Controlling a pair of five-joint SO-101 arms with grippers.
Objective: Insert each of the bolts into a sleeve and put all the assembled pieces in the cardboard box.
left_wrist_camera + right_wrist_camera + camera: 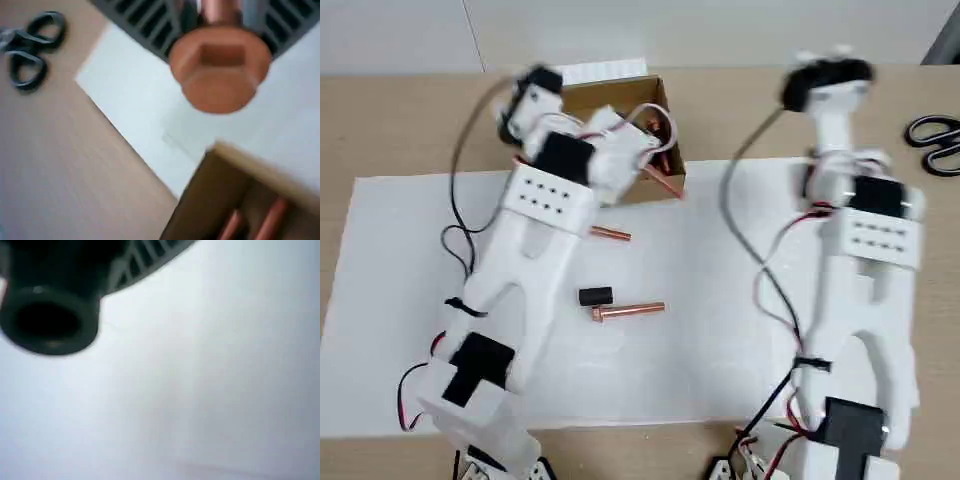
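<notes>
Cardboard box [250,167] holding copper pieces [272,217], left hand [216,14] clamping a bolt [220,70] near its rim, right hand [50,267] clamping a sleeve [50,325]

Smooth coppery metal bolt [220,75]; matt black sleeve [55,345]; matt brown cardboard box [220,200].

Bright, even light, perhaps overhead, faint shadows
</notes>
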